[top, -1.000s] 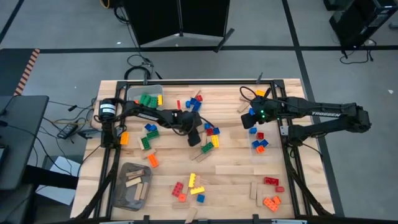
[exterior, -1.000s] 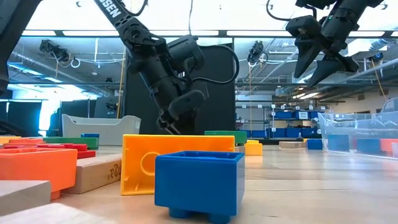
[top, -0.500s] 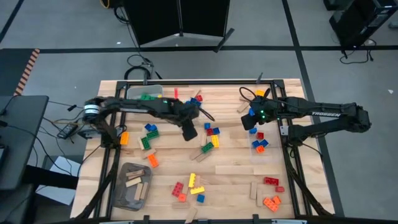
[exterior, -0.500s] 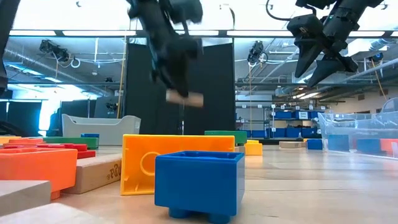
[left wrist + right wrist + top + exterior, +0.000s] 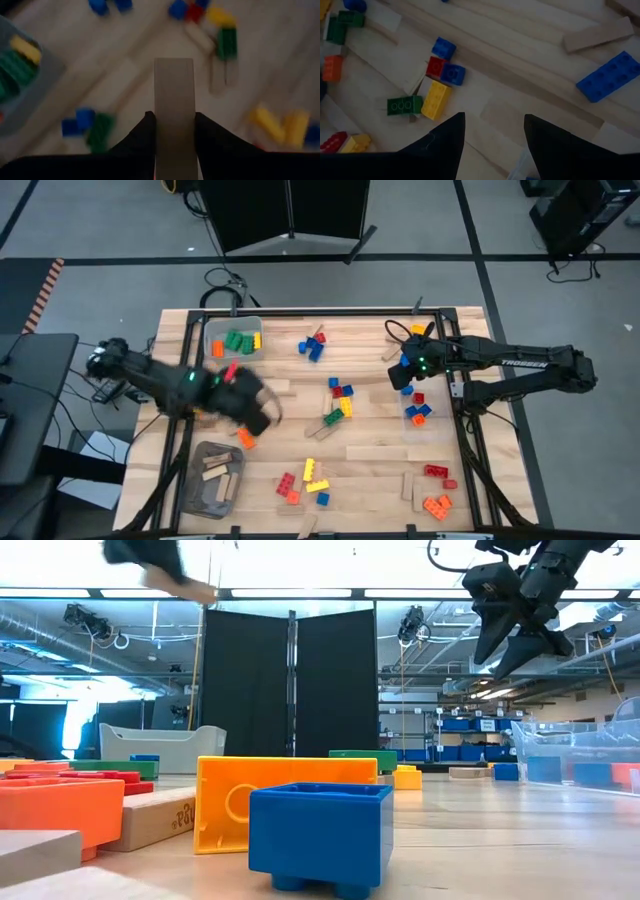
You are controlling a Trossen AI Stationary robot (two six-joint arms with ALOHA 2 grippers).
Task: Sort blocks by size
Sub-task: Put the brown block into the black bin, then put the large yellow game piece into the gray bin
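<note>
Left gripper [image 5: 255, 412], jaws clamped on a tan wooden piece [image 5: 173, 102], has swung from mid-table toward the grey bin [image 5: 213, 478] below it; drop-off likely next. Right gripper [image 5: 492, 135] hovering, jaws apart, empty.
</note>
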